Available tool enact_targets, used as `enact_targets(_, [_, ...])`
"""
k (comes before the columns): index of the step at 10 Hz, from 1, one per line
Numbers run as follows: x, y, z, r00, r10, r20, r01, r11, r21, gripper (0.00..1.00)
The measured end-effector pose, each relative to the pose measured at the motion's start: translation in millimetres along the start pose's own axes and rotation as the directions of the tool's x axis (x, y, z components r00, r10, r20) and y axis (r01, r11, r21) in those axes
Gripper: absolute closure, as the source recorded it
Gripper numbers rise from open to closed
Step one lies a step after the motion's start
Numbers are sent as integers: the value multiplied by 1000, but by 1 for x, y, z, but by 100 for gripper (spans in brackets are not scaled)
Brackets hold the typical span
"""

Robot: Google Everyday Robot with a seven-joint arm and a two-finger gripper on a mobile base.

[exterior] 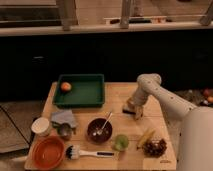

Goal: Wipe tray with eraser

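Surface: I'm over a pale wooden table (pixel 112 95), dim room, dark cabinet fronts behind it and a ledge with upright posts above.
Gripper: my gripper (pixel 134 109) is down at the table's right half, just at the eraser.
Grip: I can't tell how it stands.
Eraser: the eraser (pixel 130 108) lies right under the gripper, a small flat tan block on the wood.
Tray: the tray (pixel 85 92), dark green, rectangular, low-walled, sits well to the gripper's left and a bit farther back; an orange ball (pixel 65 86) lies in its far-left corner.
Nearer than the gripper: dark bowl with spoon (pixel 99 130), green cup (pixel 120 142), banana (pixel 145 138).
Far left, near edge: orange bowl (pixel 48 152), white-handled brush (pixel 87 152), grey cloth (pixel 63 118).
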Motion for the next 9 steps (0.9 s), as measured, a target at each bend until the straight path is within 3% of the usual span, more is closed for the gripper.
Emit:
enact_targets(1, [1,1,-3,1000,2,0,-2,1000,-1,91])
enact_targets(3, [1,2,-6,1000,-1,-3,1,1000,-7,100])
enact_targets(5, [2,3,-6,1000,-1,-4,1,1000,-11,100])
enact_targets(6, [6,5,-11,1000,-18,-11,18,999,-32,100])
enact_targets(9, [2,-2,-41,991,-137,-5,136,986,-91,100])
